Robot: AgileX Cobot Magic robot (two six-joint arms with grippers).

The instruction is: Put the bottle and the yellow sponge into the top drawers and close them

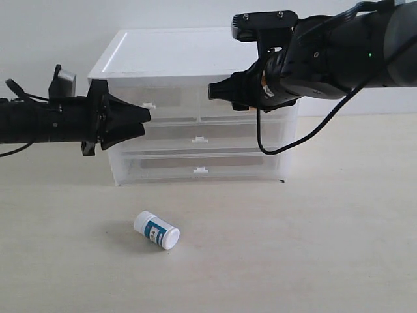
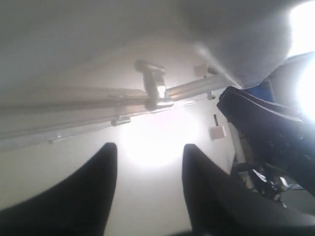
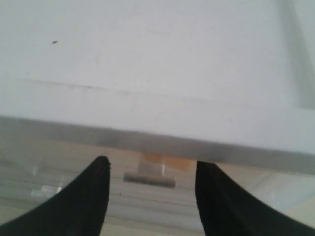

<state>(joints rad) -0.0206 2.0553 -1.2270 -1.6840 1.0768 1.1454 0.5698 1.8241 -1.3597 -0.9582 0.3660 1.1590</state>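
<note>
Plainly, left gripper and right gripper gape empty at the top drawers. The bottle lies sideways on the table (round, so a careless pinch could roll it away).

White bottle — teal-and-white label

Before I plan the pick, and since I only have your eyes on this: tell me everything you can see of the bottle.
The bottle is a small white cylinder, plastic by its look, with a teal-and-white label around its middle and white ends. It lies on its side on the pale table, set diagonally, one end towards the camera and slightly right. It sits in front of the drawer unit, clearly apart from it. Only the table touches it. Only the exterior view shows it.
</note>
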